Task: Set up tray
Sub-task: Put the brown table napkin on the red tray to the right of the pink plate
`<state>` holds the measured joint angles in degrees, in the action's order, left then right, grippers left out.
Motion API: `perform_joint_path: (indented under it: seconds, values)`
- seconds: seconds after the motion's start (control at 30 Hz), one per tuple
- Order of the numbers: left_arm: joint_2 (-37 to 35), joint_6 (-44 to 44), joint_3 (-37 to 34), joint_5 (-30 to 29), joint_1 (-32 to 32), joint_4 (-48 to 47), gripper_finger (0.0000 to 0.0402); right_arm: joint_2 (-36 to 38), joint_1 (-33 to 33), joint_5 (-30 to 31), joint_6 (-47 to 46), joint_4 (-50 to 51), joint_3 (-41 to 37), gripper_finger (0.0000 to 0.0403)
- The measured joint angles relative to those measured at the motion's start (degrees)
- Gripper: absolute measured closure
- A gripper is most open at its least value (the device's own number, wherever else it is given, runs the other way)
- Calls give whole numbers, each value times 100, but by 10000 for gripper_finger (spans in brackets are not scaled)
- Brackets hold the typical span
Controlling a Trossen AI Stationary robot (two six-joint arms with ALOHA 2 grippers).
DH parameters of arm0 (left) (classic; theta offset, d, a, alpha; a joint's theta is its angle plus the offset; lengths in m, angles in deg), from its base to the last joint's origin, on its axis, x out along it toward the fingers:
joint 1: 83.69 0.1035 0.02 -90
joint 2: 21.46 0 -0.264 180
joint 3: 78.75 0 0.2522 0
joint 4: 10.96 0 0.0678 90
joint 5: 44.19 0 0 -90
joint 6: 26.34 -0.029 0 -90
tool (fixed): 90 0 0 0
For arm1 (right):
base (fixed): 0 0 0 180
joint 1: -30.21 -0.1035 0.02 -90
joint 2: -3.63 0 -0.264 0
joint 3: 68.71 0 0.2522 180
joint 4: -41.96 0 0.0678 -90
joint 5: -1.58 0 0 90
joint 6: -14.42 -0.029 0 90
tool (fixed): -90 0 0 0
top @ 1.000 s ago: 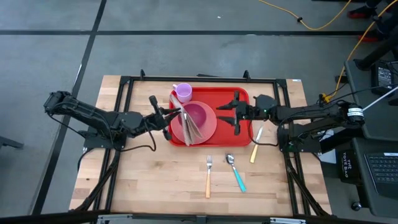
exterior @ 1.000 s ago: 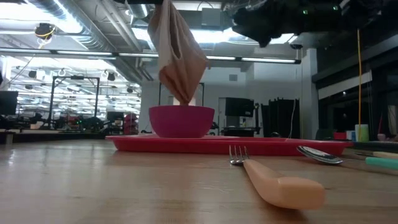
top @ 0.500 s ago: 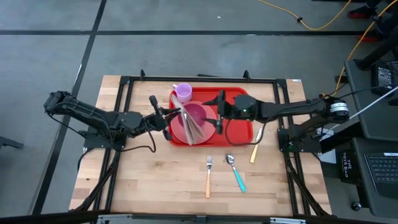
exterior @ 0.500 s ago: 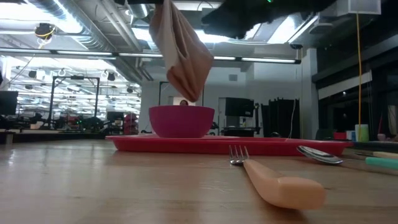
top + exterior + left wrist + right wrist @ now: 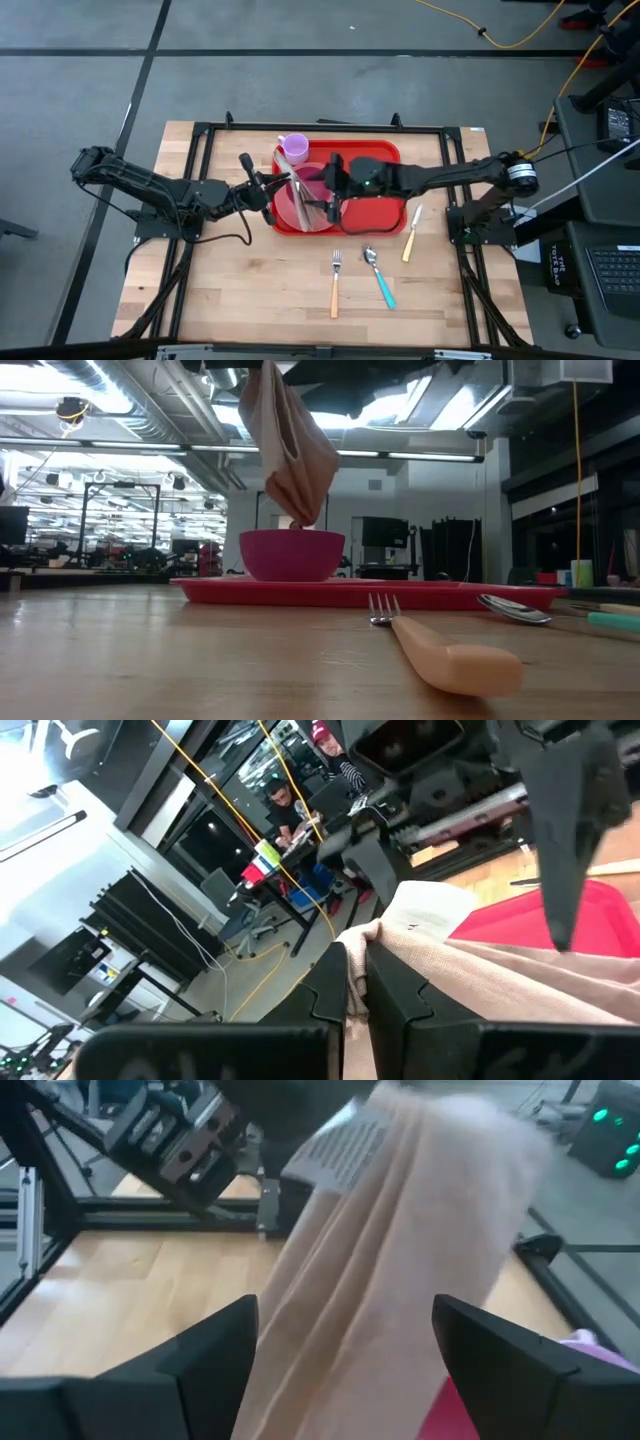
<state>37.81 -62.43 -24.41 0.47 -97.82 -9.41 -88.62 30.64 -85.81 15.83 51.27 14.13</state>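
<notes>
The red tray lies at the table's far middle, carrying a pink plate, a pink bowl and a lilac cup. A beige folded napkin hangs over the bowl. My left gripper is at the tray's left edge, shut on the napkin. My right gripper reaches over the tray from the right and is open. In its wrist view its fingers stand on either side of the napkin; I see no touch. My left gripper pinches the napkin's upper end between its two shut fingers, coming level from the table's left. The cloth there is in several folded layers. The napkin hangs slack below the hold, and its lower tip reaches the bowl's rim.
On the bare wood near the tray lie an orange-handled fork, a teal-handled spoon and a yellow-handled knife. A black frame runs around the table top. People sit in the room beyond, seen in the left wrist view.
My right gripper has travelled across the tray toward the table's left, from the tray's right edge to the hanging napkin, staying open. The napkin's lower end has swung a little above the bowl while its upper end stayed in my left gripper.
</notes>
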Motion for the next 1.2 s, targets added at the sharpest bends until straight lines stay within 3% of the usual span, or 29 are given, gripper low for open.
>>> perform_joint_path:
  seconds: [0.63, 0.8, 1.2]
  values:
    - [0, 226, 0, -159, 0, -5, 393, -188, -2, -115, -570, -271, 161, 100]
    - [-2, 229, 0, -554, 0, -27, 393, -188, -11, 125, -536, -454, 161, 100]
    - [-2, 232, 0, -432, 0, -37, 393, -188, -9, 447, -389, -481, 161, 100]
